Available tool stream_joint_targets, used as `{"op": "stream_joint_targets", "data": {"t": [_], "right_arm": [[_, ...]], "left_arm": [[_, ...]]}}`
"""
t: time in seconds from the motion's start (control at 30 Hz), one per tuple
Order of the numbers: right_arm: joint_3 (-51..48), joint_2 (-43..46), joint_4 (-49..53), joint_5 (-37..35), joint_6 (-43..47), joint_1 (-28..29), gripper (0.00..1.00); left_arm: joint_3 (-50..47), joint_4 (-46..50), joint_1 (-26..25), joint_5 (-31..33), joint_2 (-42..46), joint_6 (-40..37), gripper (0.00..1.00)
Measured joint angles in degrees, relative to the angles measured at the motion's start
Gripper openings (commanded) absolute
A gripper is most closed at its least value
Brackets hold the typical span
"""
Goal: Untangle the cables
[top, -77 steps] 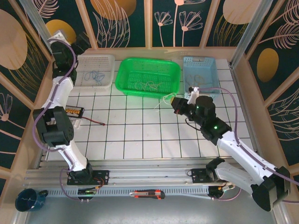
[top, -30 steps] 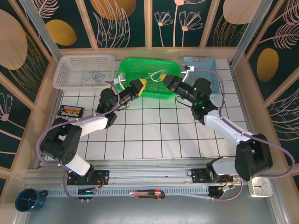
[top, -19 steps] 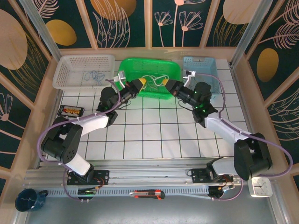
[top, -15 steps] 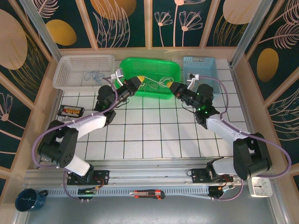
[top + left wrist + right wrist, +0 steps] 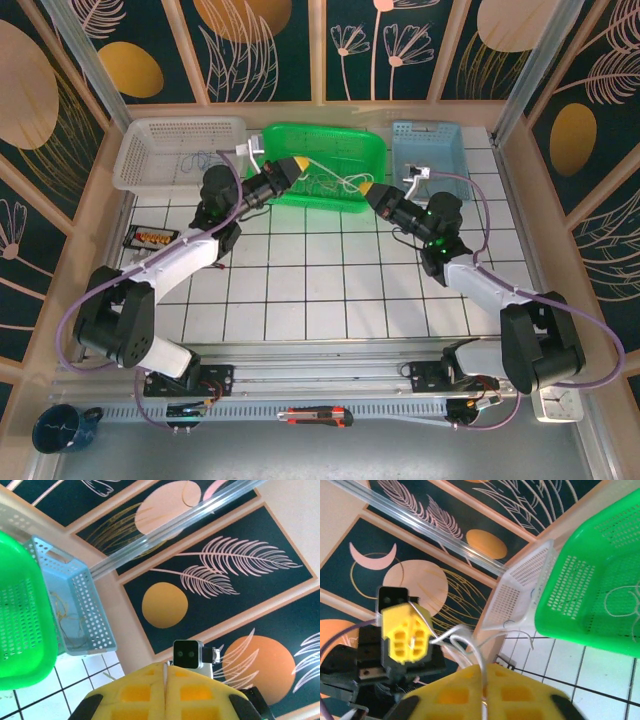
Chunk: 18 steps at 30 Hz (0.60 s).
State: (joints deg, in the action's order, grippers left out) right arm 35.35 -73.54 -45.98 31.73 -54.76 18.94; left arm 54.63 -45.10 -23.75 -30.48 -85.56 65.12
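A pale grey cable hangs in loops between my two grippers, above the front of the green basket. My left gripper is shut on one end; in the left wrist view a thin pale line runs between the closed yellow fingers. My right gripper is shut on the other end. The right wrist view shows the cable rising from the right gripper to the left gripper. More pale cables lie in the green basket. Blue cables lie in the white basket.
The blue basket at the back right holds tan-yellow cables. A dark block with yellow connectors lies on the tiles at the left. On the front rail are a box cutter, a cup and a clock.
The two grippers, close together over the green basket a second ago, have drawn apart. The left went back and left, the right came forward and right, drawing the grey cable out between them.
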Motion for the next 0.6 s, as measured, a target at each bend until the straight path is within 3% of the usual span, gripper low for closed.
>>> {"op": "stream_joint_targets", "data": {"t": [0.1, 0.33, 0.6], "right_arm": [[-0.28, -1.03, 1.57, -1.33, -0.17, -2.60, 0.30], [-0.28, -1.68, 2.86, -1.90, -0.33, -3.10, 0.35], [-0.28, -0.57, 6.64, -2.78, 0.87, -3.10, 0.51]], "left_arm": [[3.34, -2.10, 3.74, 2.45, -0.11, 0.00, 0.00], [7.41, -2.62, 4.66, 2.71, -2.16, -1.20, 0.00], [19.12, 9.60, 4.61, 2.23, -7.67, -9.46, 0.00]]}}
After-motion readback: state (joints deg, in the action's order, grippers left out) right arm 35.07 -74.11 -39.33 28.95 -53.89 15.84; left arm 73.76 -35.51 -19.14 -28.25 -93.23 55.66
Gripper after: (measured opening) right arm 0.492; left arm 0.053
